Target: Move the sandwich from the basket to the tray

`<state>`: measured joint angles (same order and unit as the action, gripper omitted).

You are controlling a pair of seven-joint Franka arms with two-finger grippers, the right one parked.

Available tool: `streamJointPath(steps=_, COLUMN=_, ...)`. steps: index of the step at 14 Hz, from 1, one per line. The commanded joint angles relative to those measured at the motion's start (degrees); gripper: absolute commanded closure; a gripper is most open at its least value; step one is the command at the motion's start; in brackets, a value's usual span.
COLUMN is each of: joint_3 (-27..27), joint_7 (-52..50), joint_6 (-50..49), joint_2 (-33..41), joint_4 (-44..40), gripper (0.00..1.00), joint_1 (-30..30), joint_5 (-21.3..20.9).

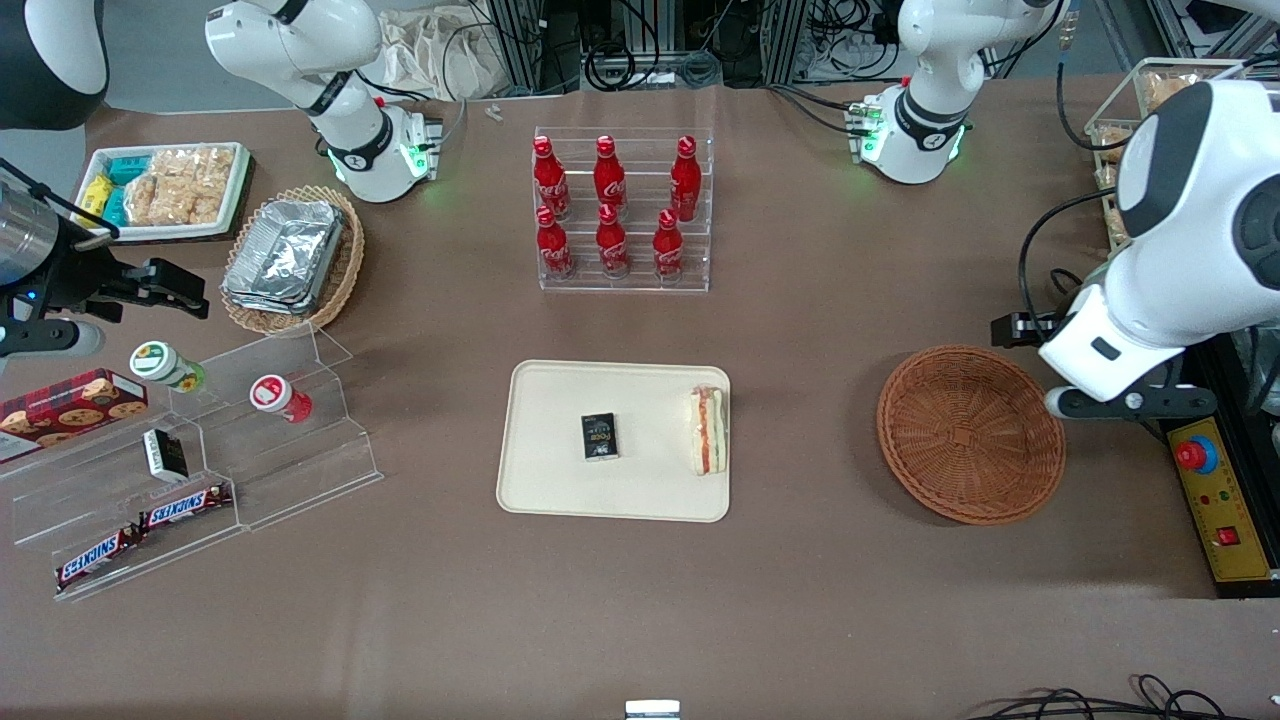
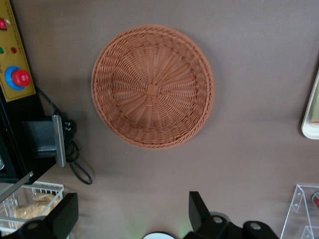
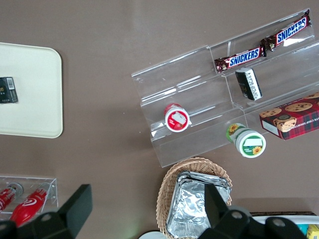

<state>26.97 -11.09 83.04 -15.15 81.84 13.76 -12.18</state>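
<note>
Overhead, sandwich (image 1: 709, 431) on tray (image 1: 560, 480), wrist shows open gripper (image 2: 133, 214), empty basket (image 2: 152, 85)

The front view looks steeply down on the whole bench (image 1: 800, 320). The left wrist view looks straight down past its open end effector (image 2: 132, 211), with the basket (image 2: 152, 86) below. Both views share that basket (image 1: 970, 433).
</note>
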Motion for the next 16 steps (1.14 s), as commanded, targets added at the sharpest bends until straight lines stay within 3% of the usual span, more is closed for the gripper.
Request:
streamJointPath(steps=1, joint_3=0.2, joint_7=2.7, joint_6=-1.2, joint_2=2.1, joint_4=2.1, gripper=0.00, joint_1=1.7, joint_5=1.2)
streamJointPath(steps=7, joint_3=-1.8, joint_7=6.8, joint_6=-1.5, joint_2=3.9, joint_4=3.1, gripper=0.00, joint_1=2.7, joint_5=1.2)
streamJointPath(steps=12, joint_3=-27.4, joint_7=11.5, joint_6=5.1, joint_2=12.4, joint_4=12.8, gripper=0.00, joint_1=-15.5, joint_5=8.0)
streamJointPath(steps=16, joint_3=-27.9, joint_7=11.4, joint_6=6.3, joint_2=13.0, joint_4=14.2, gripper=0.00, joint_1=-15.7, joint_5=8.4)
